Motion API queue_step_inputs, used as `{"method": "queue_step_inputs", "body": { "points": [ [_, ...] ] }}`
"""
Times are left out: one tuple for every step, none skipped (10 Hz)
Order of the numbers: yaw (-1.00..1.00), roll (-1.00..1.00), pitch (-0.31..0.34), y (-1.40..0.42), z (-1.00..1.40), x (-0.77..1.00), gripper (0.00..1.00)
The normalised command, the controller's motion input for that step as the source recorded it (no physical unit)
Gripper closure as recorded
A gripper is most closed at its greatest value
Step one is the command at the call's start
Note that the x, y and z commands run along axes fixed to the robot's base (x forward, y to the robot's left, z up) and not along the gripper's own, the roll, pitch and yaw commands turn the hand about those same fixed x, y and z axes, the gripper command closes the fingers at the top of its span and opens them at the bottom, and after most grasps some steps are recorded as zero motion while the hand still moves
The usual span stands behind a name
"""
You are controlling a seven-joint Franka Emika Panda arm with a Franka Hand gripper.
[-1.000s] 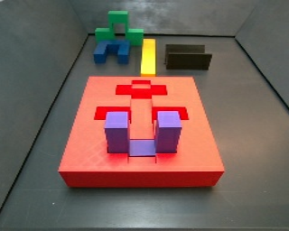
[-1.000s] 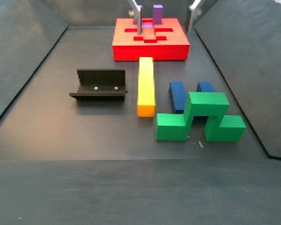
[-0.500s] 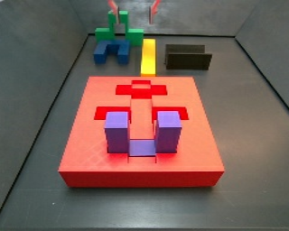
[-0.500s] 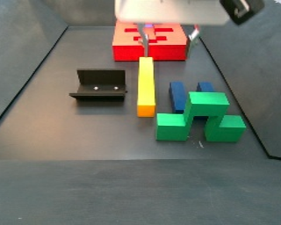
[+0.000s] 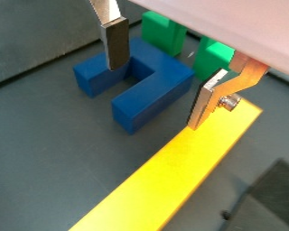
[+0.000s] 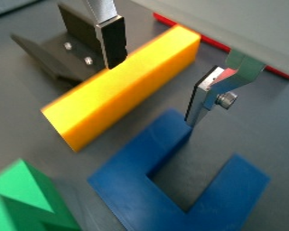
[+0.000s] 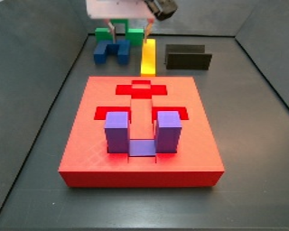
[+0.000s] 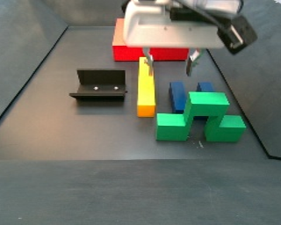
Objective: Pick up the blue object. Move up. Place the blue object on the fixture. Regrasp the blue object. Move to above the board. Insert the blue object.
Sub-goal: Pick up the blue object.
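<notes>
The dark blue U-shaped object [image 5: 135, 86] lies flat on the floor beside the yellow bar and the green blocks; it shows in both side views [image 7: 107, 51] [image 8: 178, 95] and in a wrist view [image 6: 183, 180]. My gripper [image 5: 162, 72] is open and empty above it, one finger [image 5: 115, 45] over a prong, the other finger [image 5: 211, 95] toward the yellow bar. It also shows in both side views [image 8: 169, 60] [image 7: 133, 32]. The black fixture [image 8: 99, 85] stands empty across the bar. The red board [image 7: 141, 135] holds a purple U-block [image 7: 144, 133].
A long yellow bar [image 8: 146, 86] lies between the fixture and the blue object. Green blocks [image 8: 202, 119] sit right next to the blue object, on the side away from the board. Dark walls ring the floor.
My gripper has come down above the blue object and the yellow bar, with only a small move sideways. The pieces have not moved.
</notes>
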Motion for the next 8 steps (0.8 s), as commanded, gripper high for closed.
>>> {"method": "queue_step_inputs", "body": {
  "points": [
    [0.0,-0.13,-0.169,0.0,-0.31,-0.2,0.0],
    [0.0,-0.13,-0.164,0.0,-0.23,-0.22,0.0],
    [0.0,-0.14,-0.147,0.0,-0.16,-0.22,0.0],
    [0.0,-0.14,-0.154,0.0,-0.15,-0.23,0.0],
    [0.0,-0.14,-0.154,0.0,-0.2,-0.12,0.0],
    [0.0,-0.15,-0.134,0.0,-0.23,-0.07,0.0],
    [0.0,-0.14,-0.129,0.0,-0.22,-0.08,0.0],
    [0.0,-0.13,-0.123,0.0,-0.24,-0.04,0.0]
  ]
}}
